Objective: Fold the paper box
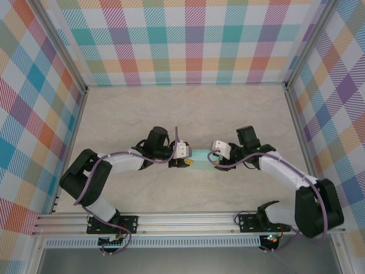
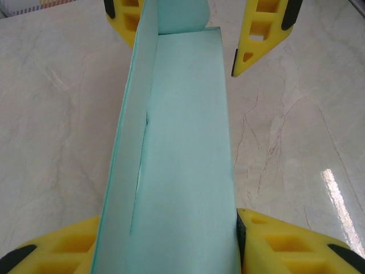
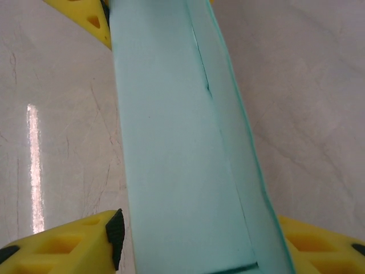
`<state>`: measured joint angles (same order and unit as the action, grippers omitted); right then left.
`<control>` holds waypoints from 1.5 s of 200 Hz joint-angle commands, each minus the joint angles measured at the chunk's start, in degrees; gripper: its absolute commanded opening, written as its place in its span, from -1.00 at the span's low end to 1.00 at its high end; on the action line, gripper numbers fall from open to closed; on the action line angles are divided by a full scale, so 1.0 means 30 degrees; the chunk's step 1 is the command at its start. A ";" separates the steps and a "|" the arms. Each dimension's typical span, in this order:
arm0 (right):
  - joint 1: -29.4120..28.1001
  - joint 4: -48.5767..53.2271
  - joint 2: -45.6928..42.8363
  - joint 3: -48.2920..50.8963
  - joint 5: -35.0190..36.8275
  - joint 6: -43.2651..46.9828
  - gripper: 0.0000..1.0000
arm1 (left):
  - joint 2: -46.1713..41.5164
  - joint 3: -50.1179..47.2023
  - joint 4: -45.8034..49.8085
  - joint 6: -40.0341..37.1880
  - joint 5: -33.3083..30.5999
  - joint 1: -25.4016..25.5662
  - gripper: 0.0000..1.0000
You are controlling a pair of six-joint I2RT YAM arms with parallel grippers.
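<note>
Marble-look tabletop (image 1: 188,114) with loud plaid walls all around. From above, both arms reach in toward the middle, and the paper box (image 1: 201,160) sits between the left gripper (image 1: 185,160) and the right gripper (image 1: 215,157), one at each end of it.

Left wrist cam: the box runs straight away from the lens as a long mint trough. One side wall (image 2: 134,114) stands up on the left and a rounded tab (image 2: 178,14) sticks up at the far end. The left pincer's fingers (image 2: 285,245) sit right against both sides of the near end, so I'd call that pinching the box. At the far end, one of the right arm's fingers (image 2: 265,28) stands clear of the card.

Right wrist cam: same trough from the other end. There's a sliver of table between the black pad (image 3: 116,228) and the card edge, so this pincer is spread around the box, not gripping it.

My take – the left holds while the right repositions for the next fold. Go gentle on the pinch, thin card dents easily. Bring the right fingers in square to the wall and push along the crease – not across it, or the trough twists.
</note>
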<state>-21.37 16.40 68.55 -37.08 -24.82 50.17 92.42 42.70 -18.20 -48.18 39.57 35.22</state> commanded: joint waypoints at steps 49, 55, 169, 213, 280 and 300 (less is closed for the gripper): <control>0.1345 -0.4802 -0.8805 0.2581 0.4277 -1.8977 0.76 | 0.0454 -0.0024 0.0842 0.1569 -0.1885 0.0142 -0.10; 0.1379 -0.3904 -0.9312 0.2317 0.5952 -2.1092 0.85 | 0.0402 -0.0013 0.0921 0.1693 -0.2058 0.0143 -0.10; 0.5714 0.3939 0.0384 -0.4534 -0.6592 -3.2947 0.40 | -0.0016 0.0275 0.2334 0.2189 -0.2916 0.0154 -0.09; 0.5114 0.4294 0.2231 -0.5448 -0.7168 -3.2417 0.31 | -0.0016 0.0176 0.2073 0.2573 -0.2815 0.0164 -0.09; 0.3972 0.4617 0.4808 -0.6048 -0.7018 -3.2612 0.20 | 0.0258 0.0149 0.2682 0.1973 -0.3036 0.0183 -0.09; 0.3580 0.4653 0.5647 -0.6477 -0.7283 -3.2925 0.14 | 0.0335 0.0217 0.2674 0.2123 -0.2967 0.0183 -0.09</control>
<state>-9.52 28.93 83.31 -53.89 -44.88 -47.62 92.09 43.99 -16.69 -41.76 32.42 35.38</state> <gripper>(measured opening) 0.584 0.460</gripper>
